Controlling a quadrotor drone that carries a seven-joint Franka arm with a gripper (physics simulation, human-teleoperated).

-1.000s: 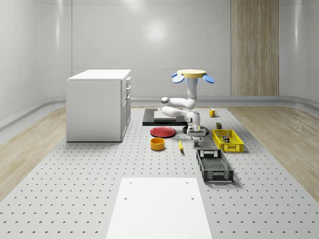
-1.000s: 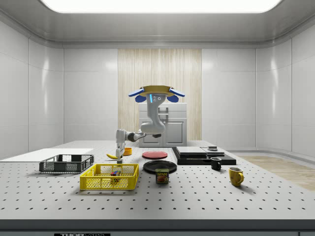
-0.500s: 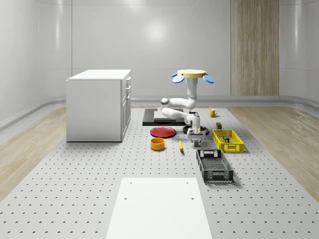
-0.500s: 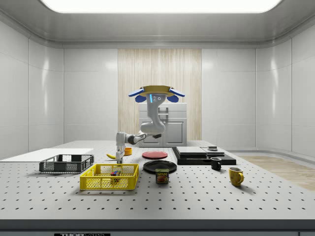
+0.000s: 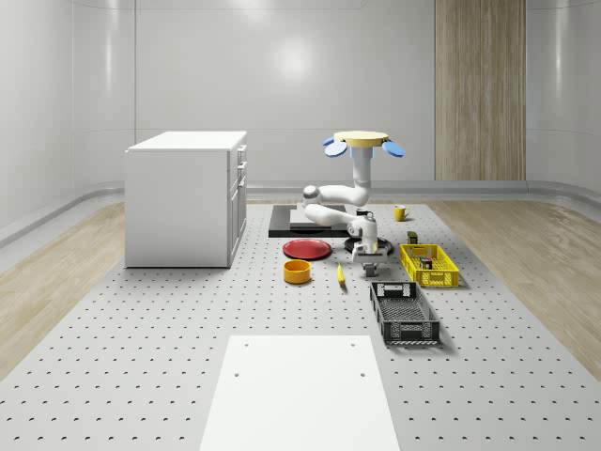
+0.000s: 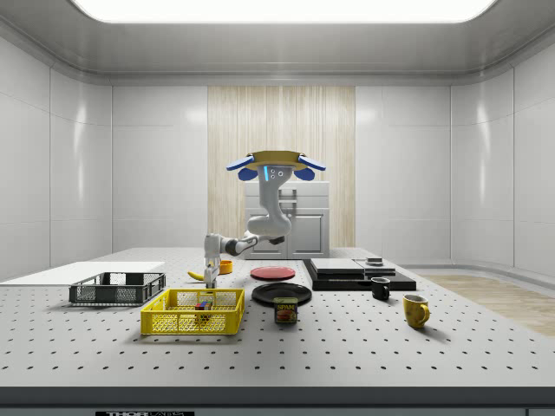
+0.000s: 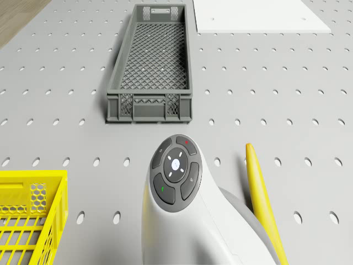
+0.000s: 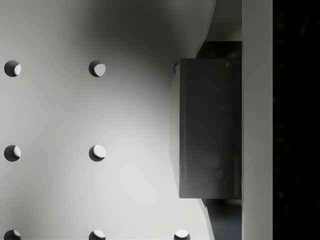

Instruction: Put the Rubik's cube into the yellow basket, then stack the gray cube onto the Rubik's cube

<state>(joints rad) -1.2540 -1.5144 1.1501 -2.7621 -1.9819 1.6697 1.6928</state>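
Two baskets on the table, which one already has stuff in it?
The yellow basket: small items sit inside it. The gray basket shows bare mesh.

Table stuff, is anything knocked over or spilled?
Nothing stands out. The yellow basket, gray crate, mugs and can sit upright on the table; the banana lies flat.

You cannot tell from the whole-scene view whether the gripper stands open or shut; it is too small there. In the wrist view the gray cube is cut off on 1 side by a pale finger. In the drone view the yellow basket runs off the frame, and the arm covers part of the banana.
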